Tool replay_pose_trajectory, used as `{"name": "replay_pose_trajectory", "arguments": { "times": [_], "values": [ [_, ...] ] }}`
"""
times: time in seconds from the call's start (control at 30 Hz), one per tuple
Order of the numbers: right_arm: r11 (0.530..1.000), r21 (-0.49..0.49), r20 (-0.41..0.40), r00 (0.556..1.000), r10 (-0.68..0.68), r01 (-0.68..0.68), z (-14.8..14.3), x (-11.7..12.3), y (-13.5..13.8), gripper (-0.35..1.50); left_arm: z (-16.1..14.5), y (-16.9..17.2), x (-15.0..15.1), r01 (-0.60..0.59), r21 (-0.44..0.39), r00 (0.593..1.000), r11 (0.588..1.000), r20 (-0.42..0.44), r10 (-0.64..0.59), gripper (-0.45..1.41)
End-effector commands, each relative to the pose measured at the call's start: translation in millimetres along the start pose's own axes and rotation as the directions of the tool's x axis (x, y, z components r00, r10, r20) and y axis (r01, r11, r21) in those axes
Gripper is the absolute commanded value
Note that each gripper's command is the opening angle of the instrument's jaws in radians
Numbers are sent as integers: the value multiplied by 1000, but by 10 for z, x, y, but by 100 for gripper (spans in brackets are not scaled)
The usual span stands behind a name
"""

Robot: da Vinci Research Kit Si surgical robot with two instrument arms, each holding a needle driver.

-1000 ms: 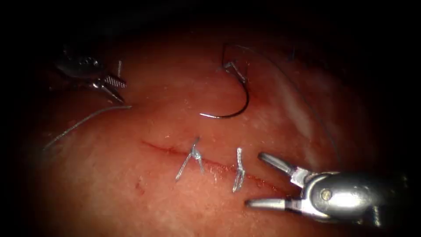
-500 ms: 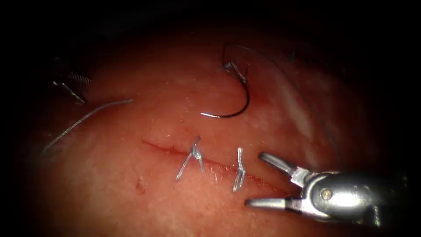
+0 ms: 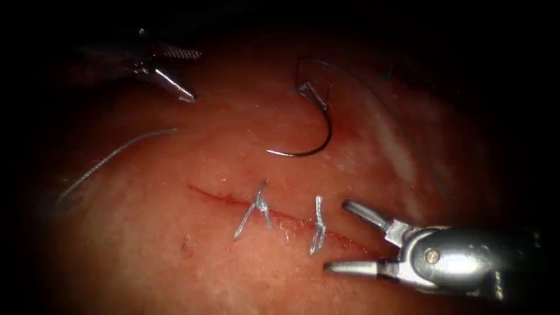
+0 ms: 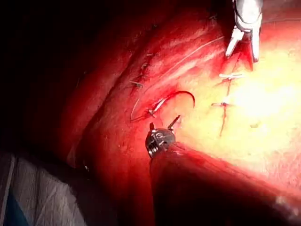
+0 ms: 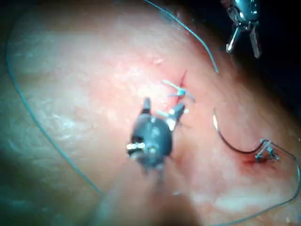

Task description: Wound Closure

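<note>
Jaws of the right tool (image 3: 344, 236) are gaping wide and empty beside the cut's (image 3: 233, 201) right end, near two knotted stitches (image 3: 318, 224). Jaws of the left tool (image 3: 182, 74) are also parted, gripping nothing, hovering over tissue (image 3: 146, 245) far left of the cut. Lying loose above the cut, the needle (image 3: 318, 143) is trailing thread (image 3: 396, 116), seemingly parked within either tool's reach; a cut thread end (image 3: 111, 157) is resting at left.
</note>
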Motion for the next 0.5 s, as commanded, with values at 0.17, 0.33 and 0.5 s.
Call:
{"name": "replay_pose_trajectory", "arguments": {
  "times": [0.17,0.33,0.5],
  "values": [
    [1000,5,-2,1000,-1,1,4,-2,-4,136,37,-6,5,-72,-6,990,997,-121,71,41],
    [1000,4,-4,1000,2,-2,3,1,-3,133,37,0,-2,-131,19,959,991,-250,132,41],
    [1000,4,-6,1000,6,-6,-4,13,10,125,25,27,-14,-180,28,936,983,-303,180,41]
  ]
}}
